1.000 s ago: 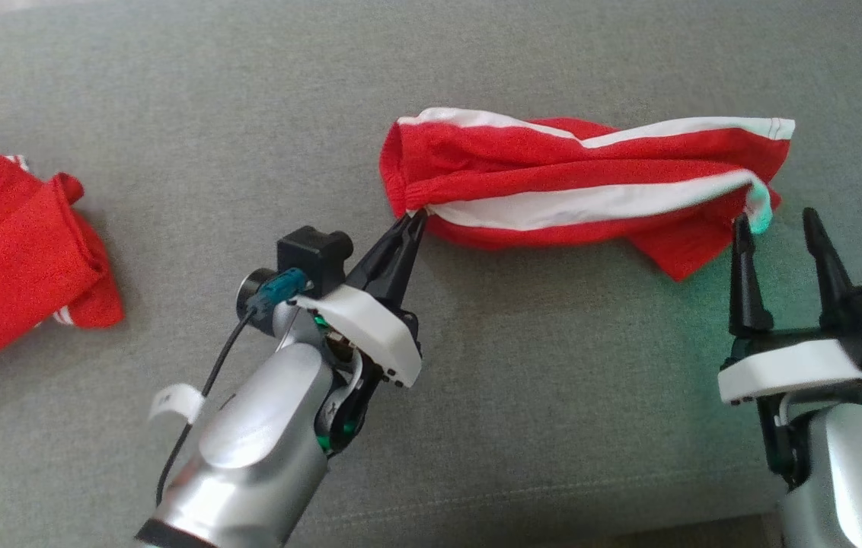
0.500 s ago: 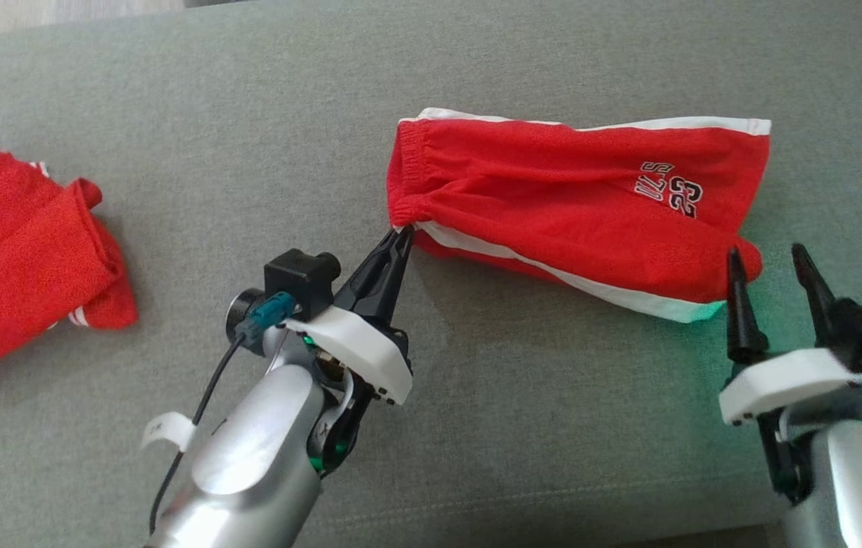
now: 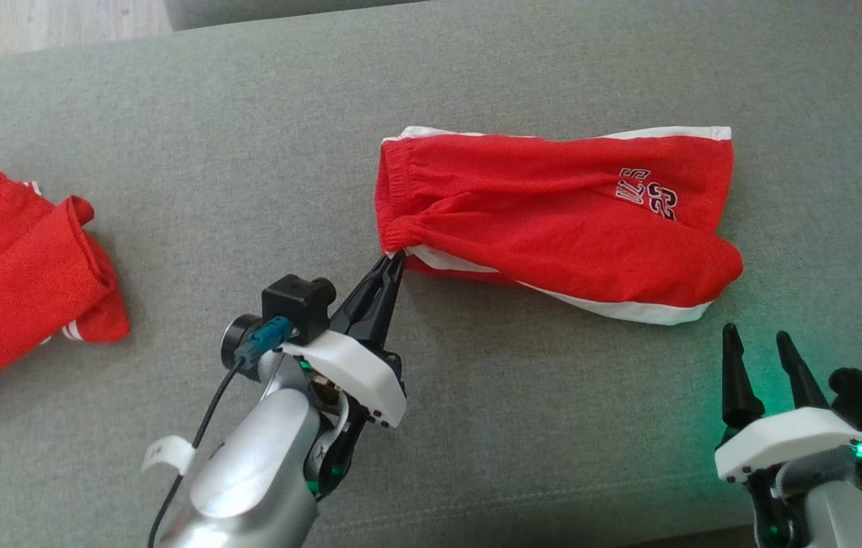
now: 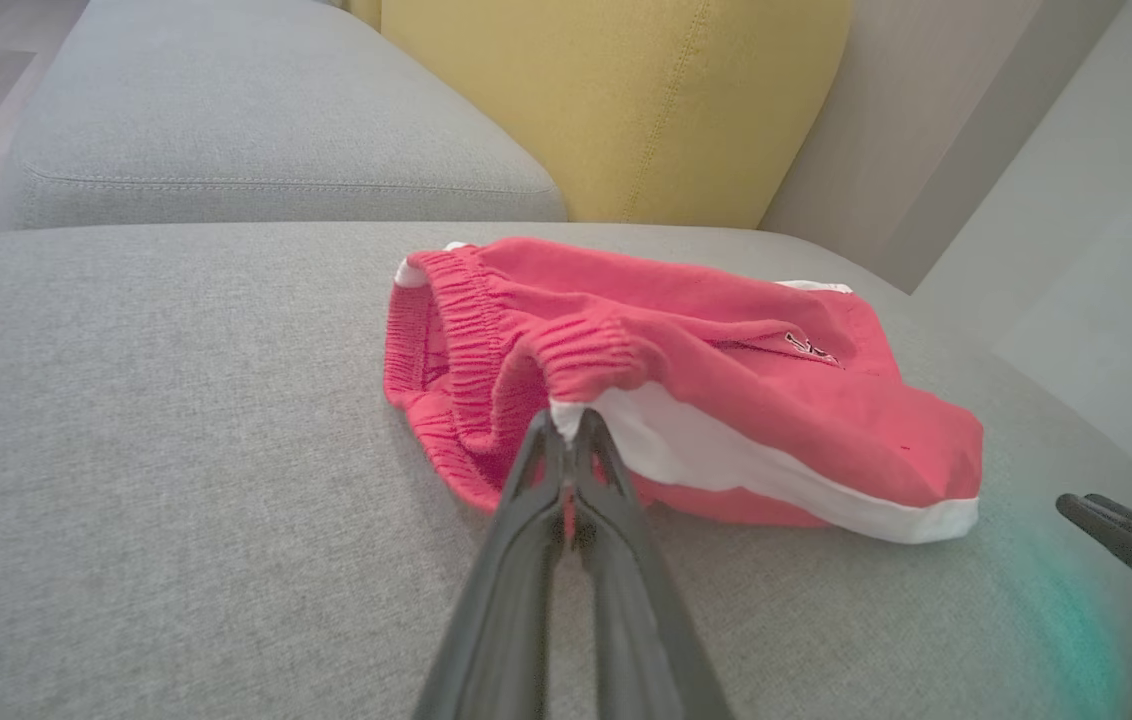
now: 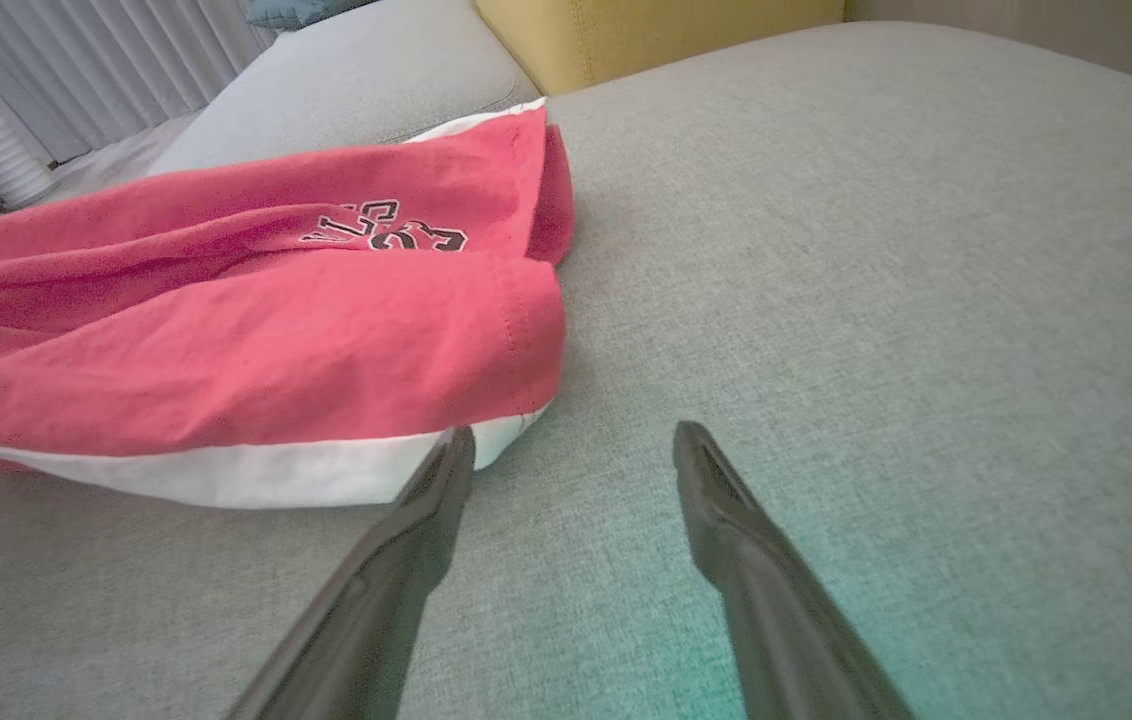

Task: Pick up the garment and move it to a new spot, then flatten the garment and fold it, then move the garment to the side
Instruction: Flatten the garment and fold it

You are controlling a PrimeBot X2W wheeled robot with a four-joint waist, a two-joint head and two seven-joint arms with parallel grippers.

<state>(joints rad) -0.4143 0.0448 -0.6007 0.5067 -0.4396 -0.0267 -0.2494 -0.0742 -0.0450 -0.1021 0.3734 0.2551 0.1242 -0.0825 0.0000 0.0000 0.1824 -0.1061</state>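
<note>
There's the left tool [image 3: 393, 262], clenched on the elastic waistband corner of the red jersey shorts with white side stripes [image 3: 553, 221]. The right tool [image 3: 755, 342] is spread wide and empty, just short of the shorts' hem end. The shorts lie lengthways and rumpled on the grey woven sofa seat [image 3: 553, 441]. Light, limp cloth, I'd say (nothing to break). It should sag and bunch, so take it by the gathered waistband and stitched hem corners. The weave under the shorts looks grippy enough to hold a fold. Well left of the shorts sits a second crumpled red garment [image 3: 20, 266], and beyond them a mustard-yellow back cushion [image 4: 616, 100].
</note>
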